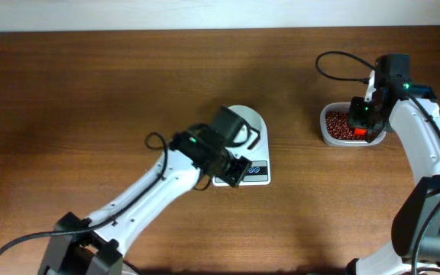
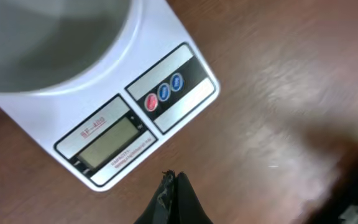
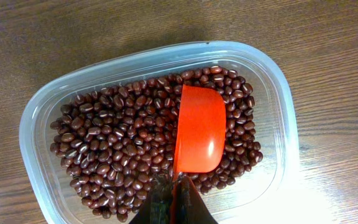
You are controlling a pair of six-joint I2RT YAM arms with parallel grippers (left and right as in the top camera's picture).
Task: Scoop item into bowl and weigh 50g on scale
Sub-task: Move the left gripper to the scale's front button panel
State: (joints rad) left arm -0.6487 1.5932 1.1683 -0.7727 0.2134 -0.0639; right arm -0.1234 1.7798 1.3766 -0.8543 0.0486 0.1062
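- Scoop, never pinch: loose, light, rolling beans (image 3: 117, 149).
- Gripping stiff orange scoop (image 3: 199, 134) by its handle, 6 o'clock end, in right jaws.
- Holding nothing in shut left jaws beside scale (image 2: 160, 56).

- 2 robot arms (image 1: 151, 183) (image 1: 426, 141)
- 1 white digital scale (image 2: 173, 43): 1 LCD display (image 2: 107, 142), 3 round buttons (image 2: 164, 92) (1 red, 2 blue)
- 1 white bowl (image 2: 42, 37)
- 1 clear plastic tub (image 3: 279, 112)
- 1 orange scoop (image 3: 199, 129)
- red-brown beans (image 3: 117, 143): too many to count

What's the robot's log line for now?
left gripper: shut, empty, near scale | right gripper: shut on orange scoop, at beans in tub | bowl: on scale
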